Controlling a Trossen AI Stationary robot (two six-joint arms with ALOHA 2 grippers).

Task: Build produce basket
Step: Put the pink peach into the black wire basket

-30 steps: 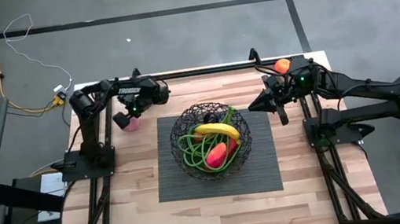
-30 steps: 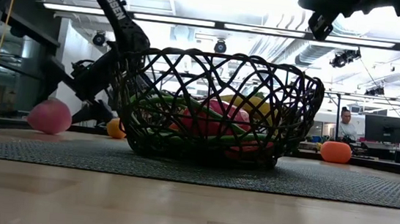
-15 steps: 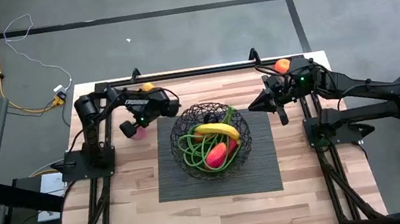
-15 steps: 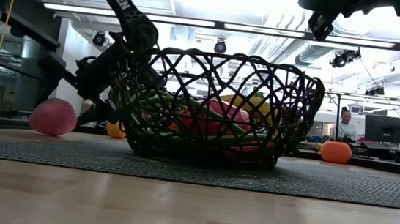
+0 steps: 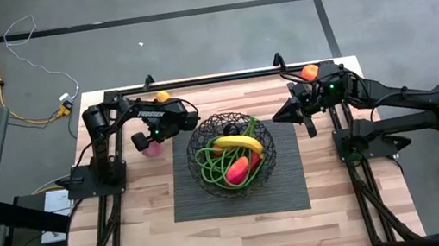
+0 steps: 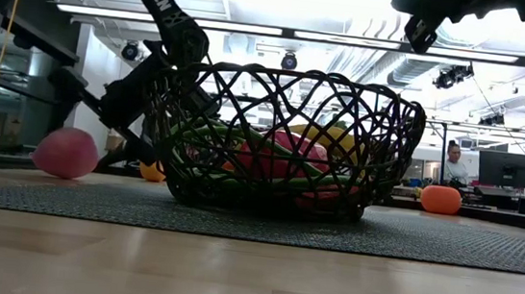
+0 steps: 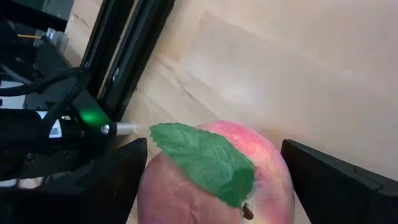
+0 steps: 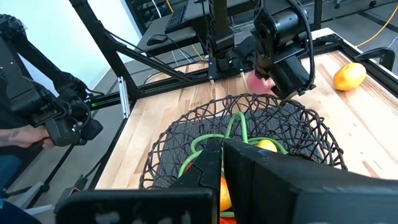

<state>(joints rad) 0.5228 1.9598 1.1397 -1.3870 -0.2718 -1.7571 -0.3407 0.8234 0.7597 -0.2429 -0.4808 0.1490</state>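
- A light wooden table [image 5: 244, 228] stood on a grey floor, with a dark ribbed mat [image 5: 290, 186] at the centre of the high view.
- The basket [image 5: 232, 151], a round black wire bowl, sat on the mat, near the middle of the frame.
- Inside it lay a yellow banana [image 5: 238, 143], green beans [image 5: 209, 161] and a red pepper [image 5: 238, 170].
- The left gripper [image 5: 150, 139] hung left of the basket, its fingers spread wide on either side of a pink peach [image 7: 214, 177] with a green leaf; the pictures did not show whether they touched it.
- The peach rested on the bare wood, just off the mat's upper left corner.
- One orange [image 5: 162, 96] lay near the table's top edge, another [image 5: 310, 72] at the upper right.
- The right gripper [image 5: 277, 117] hovered just right of the basket, raised off the table, fingers pressed together and holding nothing.
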